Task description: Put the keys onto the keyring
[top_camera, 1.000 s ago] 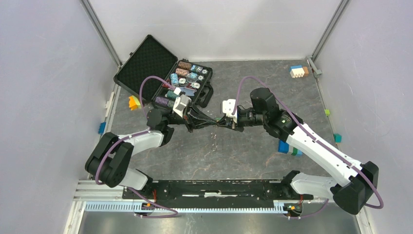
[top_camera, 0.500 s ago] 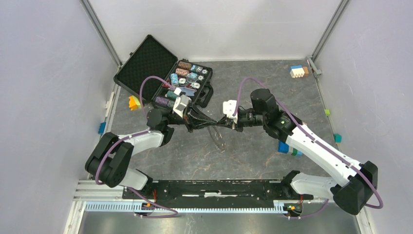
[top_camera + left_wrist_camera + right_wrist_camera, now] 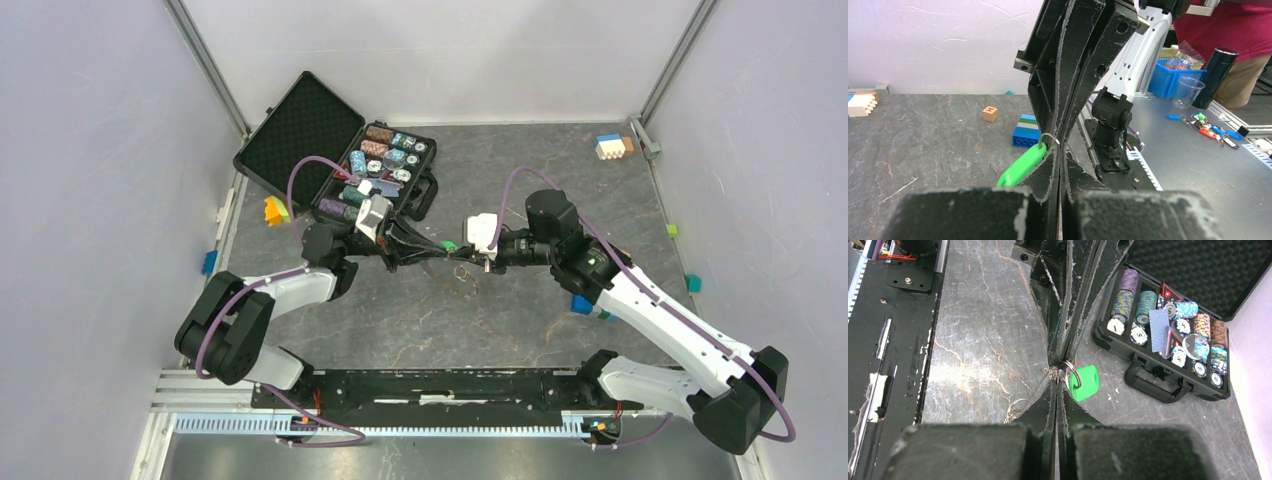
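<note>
Left wrist: green key (image 3: 1020,167) slants down-left.

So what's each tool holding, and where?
Left tool and right tool, shut tip to tip, seem to pinch the green key by its metal loop; keyring dangles there.

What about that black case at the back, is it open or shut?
Open. The case has its lid laid back, foam lining showing, and the poker chips inside are exposed.
</note>
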Tool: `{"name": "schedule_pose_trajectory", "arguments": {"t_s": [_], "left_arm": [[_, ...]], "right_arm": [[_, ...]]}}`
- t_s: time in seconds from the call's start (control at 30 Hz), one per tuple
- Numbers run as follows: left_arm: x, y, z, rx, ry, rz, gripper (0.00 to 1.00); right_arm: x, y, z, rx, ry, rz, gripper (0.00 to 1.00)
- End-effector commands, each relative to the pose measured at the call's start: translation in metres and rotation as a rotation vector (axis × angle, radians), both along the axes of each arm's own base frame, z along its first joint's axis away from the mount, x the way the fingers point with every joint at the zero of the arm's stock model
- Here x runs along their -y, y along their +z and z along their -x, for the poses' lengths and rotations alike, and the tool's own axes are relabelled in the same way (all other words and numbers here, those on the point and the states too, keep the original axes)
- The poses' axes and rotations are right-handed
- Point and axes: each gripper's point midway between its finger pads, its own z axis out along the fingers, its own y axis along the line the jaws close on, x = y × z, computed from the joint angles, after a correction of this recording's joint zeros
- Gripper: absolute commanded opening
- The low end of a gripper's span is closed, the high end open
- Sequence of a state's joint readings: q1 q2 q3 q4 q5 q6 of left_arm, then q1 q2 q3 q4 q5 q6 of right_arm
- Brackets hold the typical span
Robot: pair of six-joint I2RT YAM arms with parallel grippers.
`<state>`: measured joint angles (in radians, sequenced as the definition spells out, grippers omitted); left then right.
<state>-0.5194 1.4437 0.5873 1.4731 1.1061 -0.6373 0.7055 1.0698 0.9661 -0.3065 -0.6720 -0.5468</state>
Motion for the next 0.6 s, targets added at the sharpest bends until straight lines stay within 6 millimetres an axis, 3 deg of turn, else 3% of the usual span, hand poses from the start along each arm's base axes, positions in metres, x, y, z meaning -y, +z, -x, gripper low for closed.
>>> {"name": "schedule_pose_trajectory", "arguments": {"t_s": [0.0,0.57], "left_arm": [[-0.002,0.018,-0.004,0.083,0.038,0.06,0.02],[-0.001,0.014,-0.011,0.057,0.071,0.068,0.02]], "right_arm": [[0.003,0.012,-0.003,0.052,-0.019,-0.033,0.0],[0.008,0.015,-0.014,0.048,-0.078,-0.042,0.0]]}}
